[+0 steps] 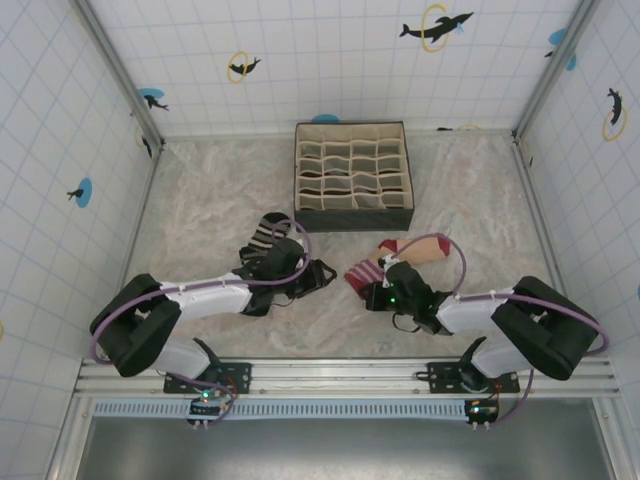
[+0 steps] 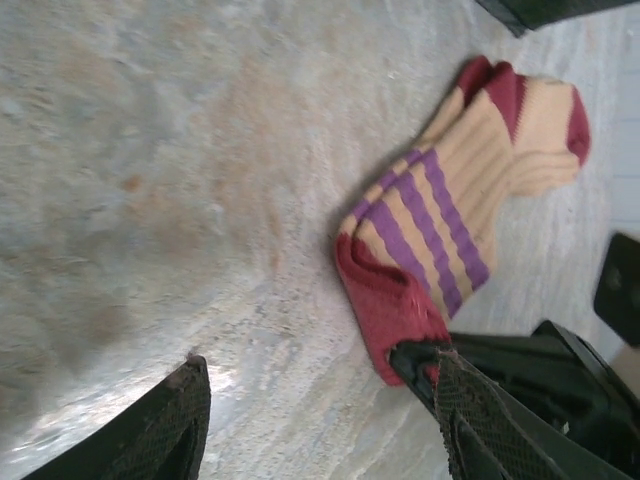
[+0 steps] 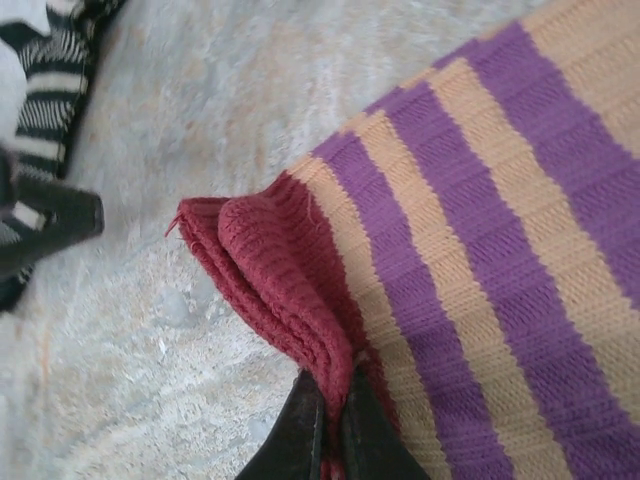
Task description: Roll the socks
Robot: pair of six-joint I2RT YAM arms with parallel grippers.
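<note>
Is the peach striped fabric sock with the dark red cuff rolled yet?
Not rolled: the sock lies flat, only its cuff bunched in the shut right gripper.

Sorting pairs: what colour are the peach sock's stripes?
Purple; the peach fabric sock shows best in right wrist view.

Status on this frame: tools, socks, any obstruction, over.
Left tool open, empty, above table. Right tool shut on red cuff of peach sock. Black sock by left tool, unrolled. Box behind, apart from both.
</note>
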